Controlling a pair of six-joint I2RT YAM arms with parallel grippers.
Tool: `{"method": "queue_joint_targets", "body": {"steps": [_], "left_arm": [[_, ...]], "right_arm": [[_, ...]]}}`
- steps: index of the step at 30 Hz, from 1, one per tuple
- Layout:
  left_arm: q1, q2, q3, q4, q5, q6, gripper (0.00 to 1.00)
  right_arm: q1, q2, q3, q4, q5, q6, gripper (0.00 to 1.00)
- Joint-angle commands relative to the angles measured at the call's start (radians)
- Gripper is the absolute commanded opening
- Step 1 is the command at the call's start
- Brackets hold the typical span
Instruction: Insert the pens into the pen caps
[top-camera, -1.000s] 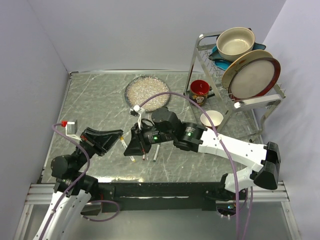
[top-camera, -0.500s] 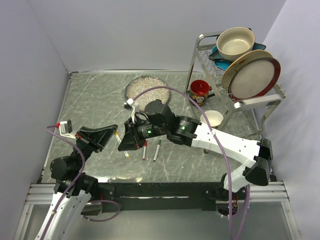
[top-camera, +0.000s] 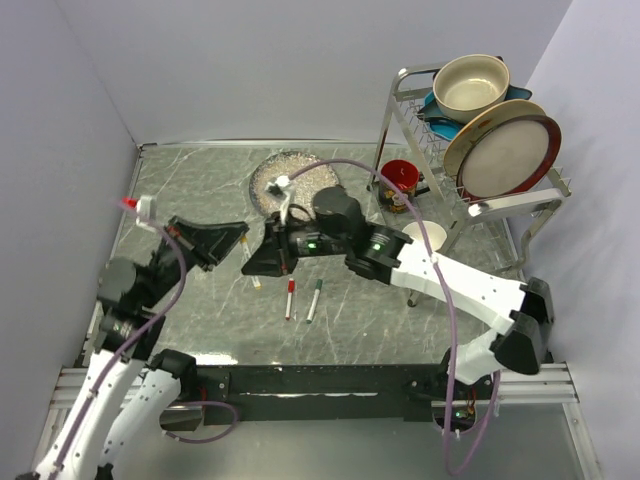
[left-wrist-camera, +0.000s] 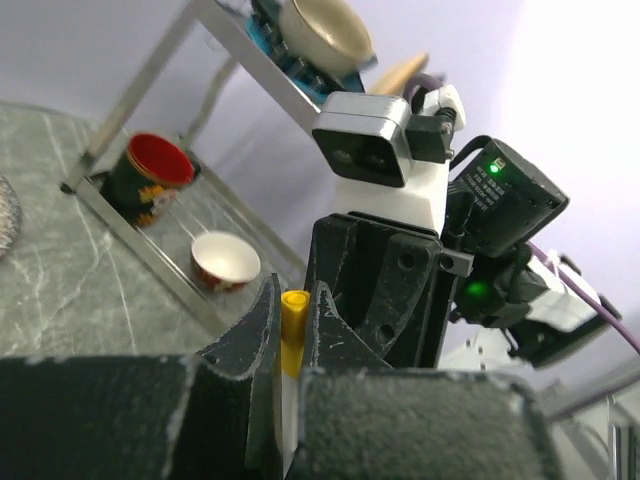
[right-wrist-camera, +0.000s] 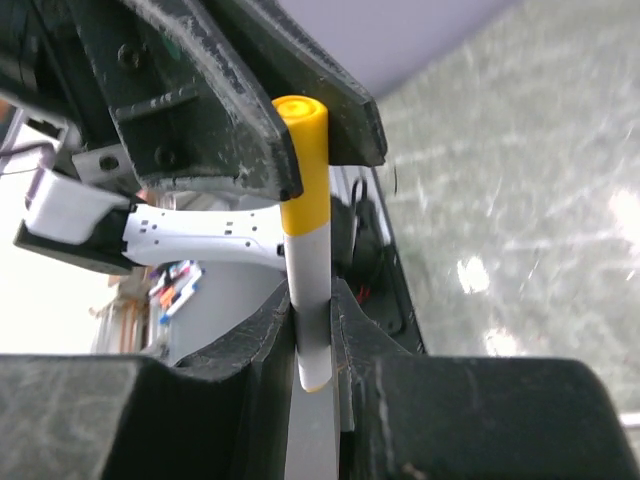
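1. Now both arms are reaching further from their bases than a second ago. The left tool (top-camera: 232, 248) and the right tool (top-camera: 262, 262) are meeting tip to tip above the table (top-camera: 200, 190).
2. Half covered by the right tool a second ago, the red-tipped pen (top-camera: 290, 298) and the green-tipped pen (top-camera: 313, 298) are now lying in plain sight on the table. They are side by side, just apart, on the near side of the tools.
3. The right wrist view is showing the right tool, nearly closed, pinching the white pen (right-wrist-camera: 310, 300) by its barrel. The yellow cap (right-wrist-camera: 303, 160) is sitting on the pen's end, between the left tool's fingers.
4. From the left wrist view, the left tool is clamping the yellow cap, almost fully closed, with the right tool facing it. A red mug (left-wrist-camera: 150, 172) and a white cup (left-wrist-camera: 225, 262) are standing beyond.
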Motion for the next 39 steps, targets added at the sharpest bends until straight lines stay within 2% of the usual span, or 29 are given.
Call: {"method": "queue_joint_targets", "body": {"steps": [1,2,7,8,10,13,17,22,24,32,37,39], "left_arm": [[-0.047,0.14,0.121,-0.189,0.273,0.134,0.01],[-0.047,0.164,0.148,-0.186,0.27,0.134,0.01],[-0.047,0.28,0.208,-0.238,0.177,0.229,0.01],[-0.046,0.29,0.208,-0.25,0.165,0.239,0.01],[-0.047,0.326,0.201,-0.271,0.096,0.275,0.01],[-0.046,0.358,0.129,-0.246,-0.008,0.276,0.01],[-0.046,0.46,0.003,-0.167,-0.082,0.278,0.01],[-0.047,0.593,-0.022,-0.152,-0.139,0.29,0.01],[-0.049,0.645,-0.031,-0.152,-0.216,0.307,0.01],[-0.089,0.859,0.0,-0.181,-0.326,0.362,0.01],[-0.092,0.916,-0.006,-0.17,-0.355,0.347,0.01],[-0.092,0.927,-0.008,-0.169,-0.368,0.345,0.06]], "right_arm": [[-0.049,-0.123,-0.16,0.327,0.076,-0.026,0.28],[-0.039,-0.144,-0.197,0.321,0.077,-0.038,0.38],[-0.023,-0.327,-0.435,0.259,0.129,-0.071,0.52],[-0.018,-0.352,-0.455,0.235,0.163,-0.081,0.68],[-0.009,-0.422,-0.513,0.189,0.183,-0.098,0.83],[0.004,-0.51,-0.551,0.122,0.234,-0.1,0.89],[0.023,-0.611,-0.582,0.096,0.292,-0.101,0.92],[0.042,-0.682,-0.585,0.034,0.346,-0.101,0.92],[0.048,-0.703,-0.593,0.033,0.352,-0.103,0.92],[0.068,-0.72,-0.617,0.056,0.349,-0.066,0.92],[0.111,-0.694,-0.594,0.034,0.398,-0.063,0.92],[0.141,-0.686,-0.582,0.027,0.427,-0.069,0.92]]}}
